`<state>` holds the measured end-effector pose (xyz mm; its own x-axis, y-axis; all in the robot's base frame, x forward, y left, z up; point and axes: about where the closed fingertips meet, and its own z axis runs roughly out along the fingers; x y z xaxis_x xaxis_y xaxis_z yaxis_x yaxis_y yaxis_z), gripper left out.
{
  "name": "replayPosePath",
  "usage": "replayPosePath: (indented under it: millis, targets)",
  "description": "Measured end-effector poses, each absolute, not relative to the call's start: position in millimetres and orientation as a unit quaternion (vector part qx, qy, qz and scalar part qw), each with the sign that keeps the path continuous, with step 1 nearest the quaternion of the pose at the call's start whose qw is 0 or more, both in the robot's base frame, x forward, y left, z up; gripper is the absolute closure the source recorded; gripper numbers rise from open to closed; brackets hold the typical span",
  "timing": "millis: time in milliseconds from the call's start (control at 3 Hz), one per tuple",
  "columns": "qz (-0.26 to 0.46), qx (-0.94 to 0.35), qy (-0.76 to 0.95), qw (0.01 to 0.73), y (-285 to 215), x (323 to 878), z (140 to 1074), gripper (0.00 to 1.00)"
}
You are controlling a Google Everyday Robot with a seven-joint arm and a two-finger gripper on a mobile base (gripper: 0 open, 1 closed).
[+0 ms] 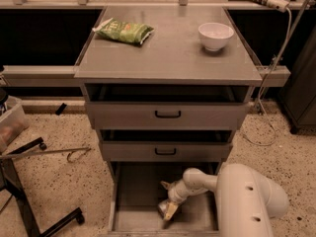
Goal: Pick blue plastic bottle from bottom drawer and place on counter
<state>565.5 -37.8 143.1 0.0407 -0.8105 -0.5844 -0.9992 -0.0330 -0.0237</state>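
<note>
The bottom drawer [133,201] is pulled open at the foot of the cabinet. My gripper [169,209] reaches down into it from the right, near the drawer's front middle, on a white arm [197,180]. A small greyish rounded thing [162,206], apparently the blue plastic bottle, lies on the drawer floor right at the gripper's tip, and the gripper hides most of it. The gripper is open and does not have hold of it. The counter [170,53] is the flat grey top of the cabinet.
A green snack bag [123,31] lies at the counter's back left and a white bowl [215,35] at its back right. The two upper drawers [168,115] with black handles are slightly ajar above my arm. A black stand [29,201] and a clear bin [10,125] are on the left floor.
</note>
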Motion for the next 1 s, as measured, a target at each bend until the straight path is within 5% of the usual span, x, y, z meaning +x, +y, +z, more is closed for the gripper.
replayPosePath:
  millis: [1000]
  targets:
    - [0.234,-0.661,0.682,0.209,-79,560,129,0.0]
